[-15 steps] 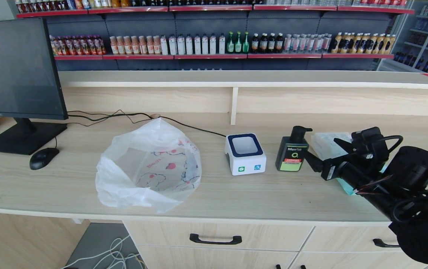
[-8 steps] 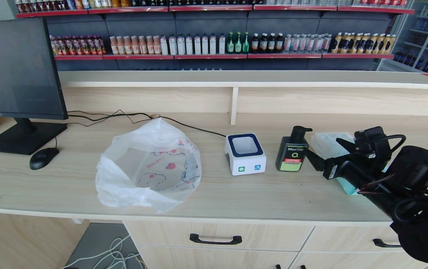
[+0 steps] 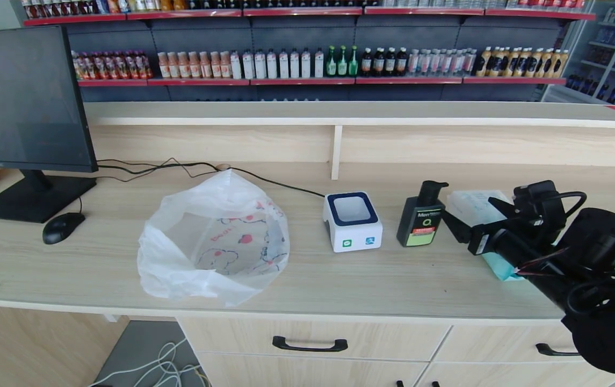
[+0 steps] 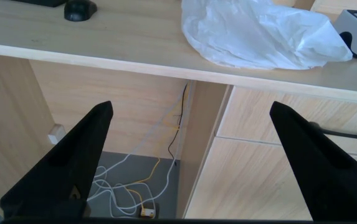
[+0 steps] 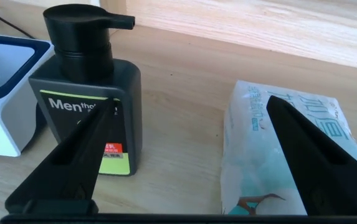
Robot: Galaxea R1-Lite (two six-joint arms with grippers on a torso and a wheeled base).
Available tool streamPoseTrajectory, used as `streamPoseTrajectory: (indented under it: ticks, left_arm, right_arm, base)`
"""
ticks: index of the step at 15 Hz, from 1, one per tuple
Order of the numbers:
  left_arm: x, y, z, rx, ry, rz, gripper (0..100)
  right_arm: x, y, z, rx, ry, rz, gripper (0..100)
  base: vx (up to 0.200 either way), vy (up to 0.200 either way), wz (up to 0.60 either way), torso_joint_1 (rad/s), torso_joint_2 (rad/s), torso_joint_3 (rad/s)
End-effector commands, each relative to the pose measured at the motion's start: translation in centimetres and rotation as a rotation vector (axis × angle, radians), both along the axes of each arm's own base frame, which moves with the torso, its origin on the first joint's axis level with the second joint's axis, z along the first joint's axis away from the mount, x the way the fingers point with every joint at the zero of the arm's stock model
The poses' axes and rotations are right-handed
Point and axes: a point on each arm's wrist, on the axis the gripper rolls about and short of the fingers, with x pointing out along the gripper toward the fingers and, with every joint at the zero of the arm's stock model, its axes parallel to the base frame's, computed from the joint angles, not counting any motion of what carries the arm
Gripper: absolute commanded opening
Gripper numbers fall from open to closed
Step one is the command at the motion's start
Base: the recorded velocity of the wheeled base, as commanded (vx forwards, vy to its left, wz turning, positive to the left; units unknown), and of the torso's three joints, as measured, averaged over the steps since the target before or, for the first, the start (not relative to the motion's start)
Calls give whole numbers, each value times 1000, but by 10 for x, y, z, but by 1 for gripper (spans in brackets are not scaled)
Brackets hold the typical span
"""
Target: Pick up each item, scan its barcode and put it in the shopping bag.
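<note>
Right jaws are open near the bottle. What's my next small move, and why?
Probably shift the right gripper left until the pump bottle sits between its open jaws: they straddle bare counter between bottle and tissue pack.

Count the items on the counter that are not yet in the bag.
2. The pump bottle stands upright just right of the scanner; the tissue pack lies right of the bottle, partly behind the right gripper. The arm may hide more.
</note>
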Motion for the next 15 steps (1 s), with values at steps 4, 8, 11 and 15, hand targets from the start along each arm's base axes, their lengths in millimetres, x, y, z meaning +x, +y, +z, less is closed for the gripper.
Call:
streamPoseTrajectory:
  ticks: [4, 8, 11, 15]
  left_arm:
    - [0, 0, 0, -1, 0, 1, 100]
    - [0, 0, 0, -1, 0, 2, 100]
    - [0, 0, 0, -1, 0, 1, 100]
    - [0, 0, 0, -1, 0, 1, 100]
  right_arm:
    - [10, 2, -1, 9, -13, 2, 100]
    - [16, 2, -5, 14, -7, 2, 100]
    - [19, 2, -10, 17, 6, 0, 100]
    - [27, -8, -13, 22, 5, -29, 100]
  base:
    - [0, 0, 0, 0, 0, 0]
    - [0, 0, 0, 0, 0, 0]
    - [0, 0, 0, 0, 0, 0]
    - [0, 0, 0, 0, 0, 0]
